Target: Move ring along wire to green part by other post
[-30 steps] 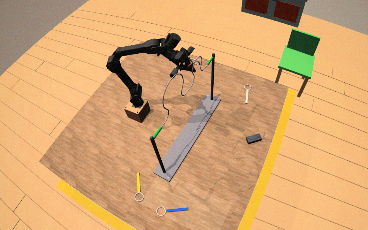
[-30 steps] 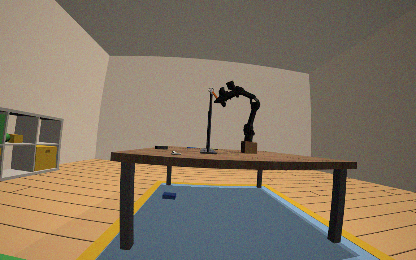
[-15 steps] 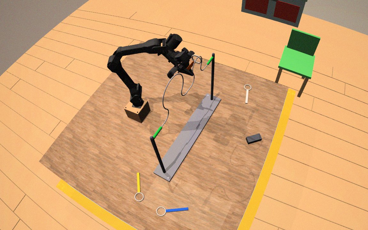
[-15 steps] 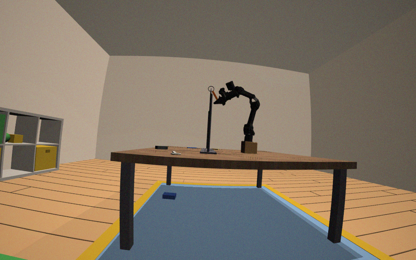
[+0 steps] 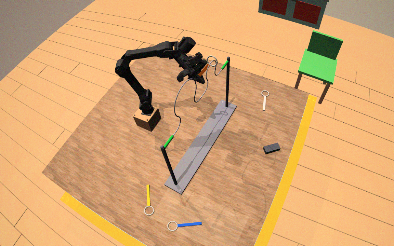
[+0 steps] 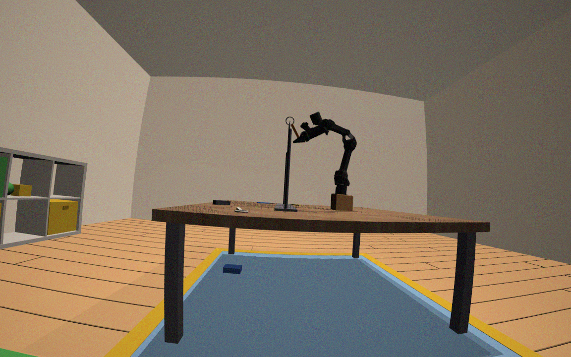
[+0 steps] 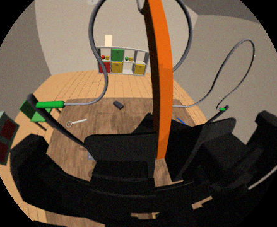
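My gripper [image 5: 203,72] [image 6: 298,137] [image 7: 151,115] is shut on the orange handle [image 5: 204,69] [image 6: 295,130] [image 7: 164,79]. The pale ring [image 5: 211,55] [image 6: 289,116] stands above the handle, around the crest of the wire's hump nearest the far post [image 5: 227,82]. Whether it touches the grey wire [image 5: 174,104] [image 7: 106,77] cannot be told; the wrist view shows only a sliver of it. One green part [image 5: 225,64] [image 7: 50,104] is beside the far post, to the ring's right in the top view. The other green part [image 5: 168,141] [image 7: 222,109] is by the near post [image 5: 169,165].
In the top view, another wire hump rises close to my lower finger. The grey base plate [image 5: 189,152] lies under the wire. A white-handled ring [image 5: 264,103], a black block [image 5: 271,148], a yellow-handled ring [image 5: 148,195] and a blue-handled ring [image 5: 189,224] lie on the table.
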`<move>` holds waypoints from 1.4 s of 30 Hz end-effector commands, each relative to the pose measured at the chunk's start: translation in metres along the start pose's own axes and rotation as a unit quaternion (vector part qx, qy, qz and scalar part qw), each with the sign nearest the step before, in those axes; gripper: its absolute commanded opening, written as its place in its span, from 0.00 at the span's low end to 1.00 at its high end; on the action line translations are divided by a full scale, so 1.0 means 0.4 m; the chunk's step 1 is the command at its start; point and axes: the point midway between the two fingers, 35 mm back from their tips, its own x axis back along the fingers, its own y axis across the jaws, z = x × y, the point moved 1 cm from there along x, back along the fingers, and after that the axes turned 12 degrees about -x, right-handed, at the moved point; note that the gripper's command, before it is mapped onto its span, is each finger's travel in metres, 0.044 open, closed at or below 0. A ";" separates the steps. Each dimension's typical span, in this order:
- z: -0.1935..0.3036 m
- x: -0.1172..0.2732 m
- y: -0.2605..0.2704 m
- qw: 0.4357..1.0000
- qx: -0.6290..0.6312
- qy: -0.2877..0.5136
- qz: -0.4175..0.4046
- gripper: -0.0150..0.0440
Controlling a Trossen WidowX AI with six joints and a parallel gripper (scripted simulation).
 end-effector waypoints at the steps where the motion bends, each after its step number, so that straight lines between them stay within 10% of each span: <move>1: -0.002 -0.002 -0.014 0.999 0.040 -0.010 0.022 0.00; 42: -0.077 0.012 -0.112 0.892 0.392 -0.095 0.205 0.00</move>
